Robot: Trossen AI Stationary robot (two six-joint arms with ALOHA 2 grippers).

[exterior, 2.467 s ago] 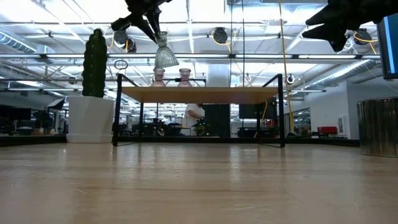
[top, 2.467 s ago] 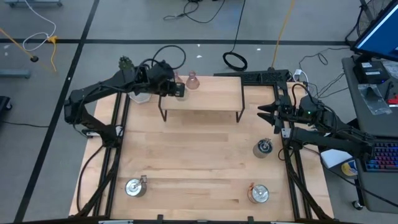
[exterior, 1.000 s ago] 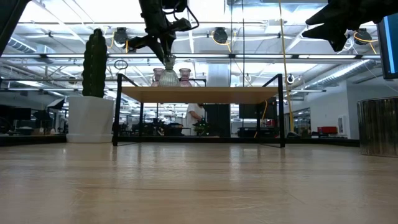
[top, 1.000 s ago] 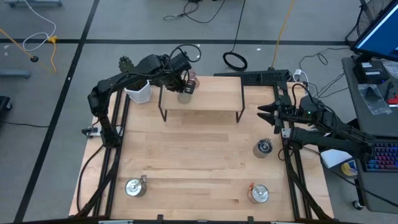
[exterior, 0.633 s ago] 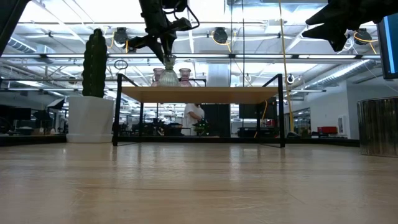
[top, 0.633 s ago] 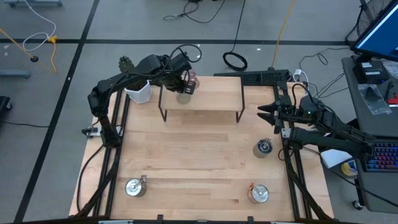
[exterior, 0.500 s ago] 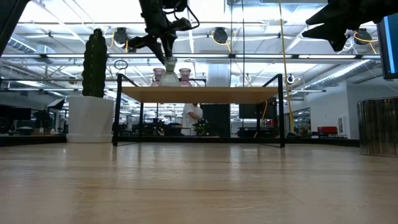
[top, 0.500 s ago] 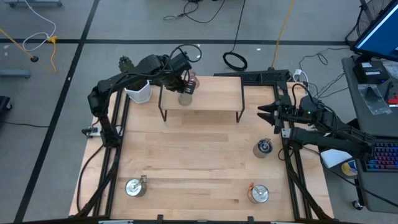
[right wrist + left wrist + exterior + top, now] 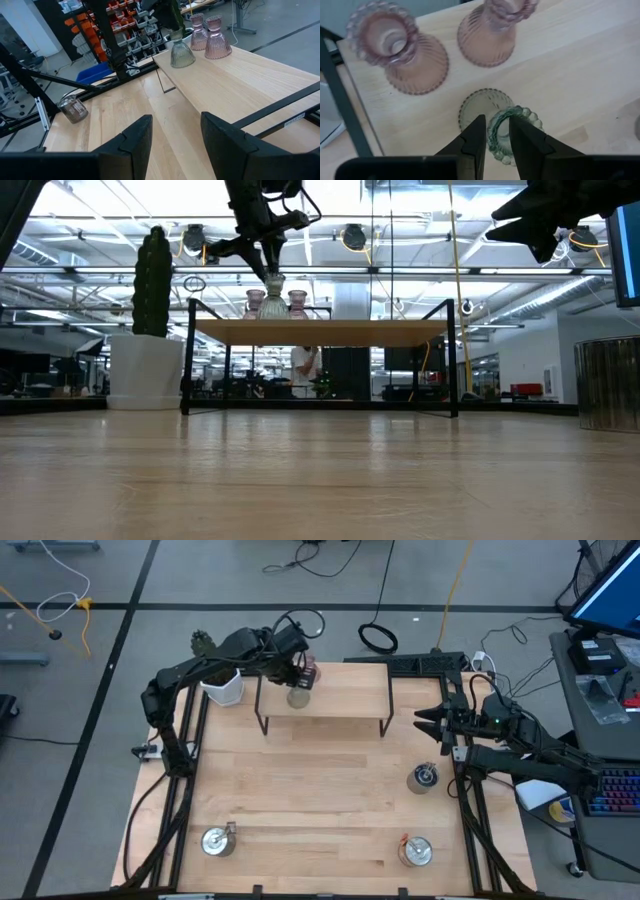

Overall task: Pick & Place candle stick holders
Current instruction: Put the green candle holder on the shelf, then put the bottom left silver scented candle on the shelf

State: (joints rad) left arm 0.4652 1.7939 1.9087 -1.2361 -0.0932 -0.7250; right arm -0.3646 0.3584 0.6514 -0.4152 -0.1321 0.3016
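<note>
No writing can be read. At the upper middle of the high view, the left gripper has let go of the green holder on the shelf, just beside two pink holders. The right gripper waits open at the right edge. Three silver holders sit on the table. A cactus stands at the left.

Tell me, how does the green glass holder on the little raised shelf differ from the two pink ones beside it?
The green holder is olive-tinted, while the pink holders are rosy. The left claw's fingers are open around the green holder's beaded rim; the pink holders stand free. The green holder sits nearer the shelf's front edge, the pink holders behind it. All three are ribbed, cone-shaped glass and stand upright.
</note>
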